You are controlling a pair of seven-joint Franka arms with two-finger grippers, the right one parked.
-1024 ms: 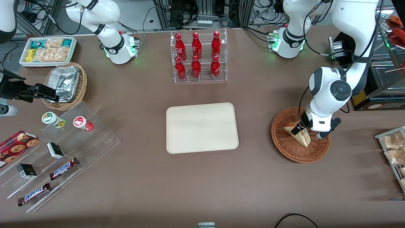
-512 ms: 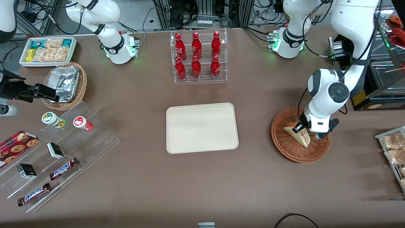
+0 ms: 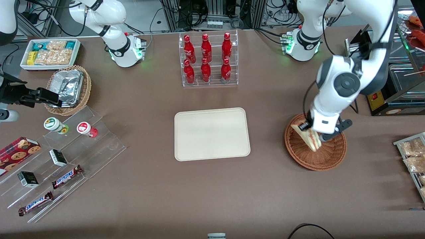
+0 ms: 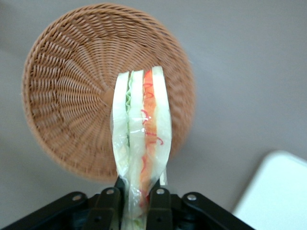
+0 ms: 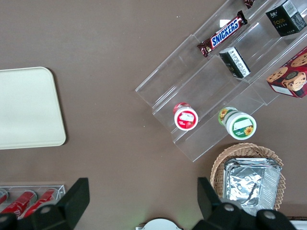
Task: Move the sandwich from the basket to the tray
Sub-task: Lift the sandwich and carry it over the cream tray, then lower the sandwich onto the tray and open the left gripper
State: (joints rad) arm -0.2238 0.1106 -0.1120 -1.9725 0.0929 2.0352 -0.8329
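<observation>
Gripping the sandwich (image 4: 142, 139) above the basket (image 3: 327, 156), gripper (image 3: 312, 131) jaws clamped.

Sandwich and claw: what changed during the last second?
The claw, shut on the sandwich, has lifted it off the basket floor and slightly toward the tray; the wrist view shows it hanging above the basket. The basket, tray and bottle rack stayed put.

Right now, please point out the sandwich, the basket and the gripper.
sandwich (image 4: 142, 129), left wrist view, on its filling edge.
basket (image 3: 323, 159), front view, on its woven wall.
gripper (image 4: 138, 199), left wrist view, between its fingertips, shut on the sandwich.
</observation>
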